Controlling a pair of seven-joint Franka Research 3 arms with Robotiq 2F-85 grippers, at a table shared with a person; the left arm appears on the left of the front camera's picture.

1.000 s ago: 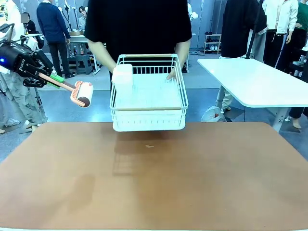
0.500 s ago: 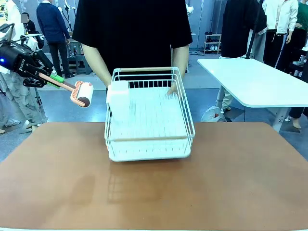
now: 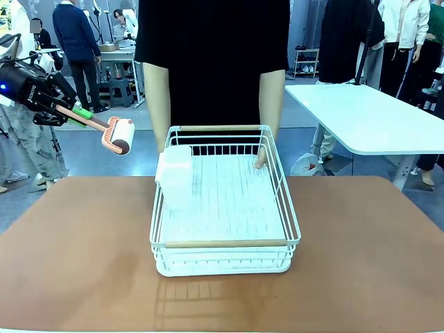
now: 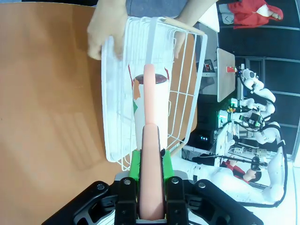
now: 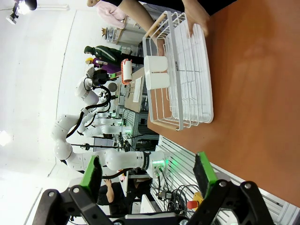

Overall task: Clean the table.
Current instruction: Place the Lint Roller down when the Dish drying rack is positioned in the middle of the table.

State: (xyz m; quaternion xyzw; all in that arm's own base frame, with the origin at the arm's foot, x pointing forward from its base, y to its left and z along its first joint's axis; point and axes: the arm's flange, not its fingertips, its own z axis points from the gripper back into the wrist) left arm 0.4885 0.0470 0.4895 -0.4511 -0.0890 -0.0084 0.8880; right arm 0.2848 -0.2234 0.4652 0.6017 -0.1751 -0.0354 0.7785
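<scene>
- The table [image 3: 83, 263], with its reddish-brown top, fills the lower half of the front view; its middle is taken by a white wire rack [image 3: 222, 208].
- A person at the top centre of the front view has a hand [image 3: 261, 157] on the rack's far right rim, and a white box [image 3: 175, 170] sits on the rack's left edge.
- My left fingers [image 4: 149, 187] are clenched on the pink handle of a lint roller [image 3: 118, 134], which hangs in the air at the upper left of the front view, off the table's edge.
- My right fingers [image 5: 147, 176] are spread wide and grip nothing, shown along the bottom of the right wrist view with the table beyond them.
- I judge the step to be rolling the bare top, so I should wait until the person's hand is clear.
- To do it well, I would bring the roller down flat on the open left part, keep even pressure, and make straight overlapping passes.
- The rack is the risk: I should steer beside it, never touching it.
</scene>
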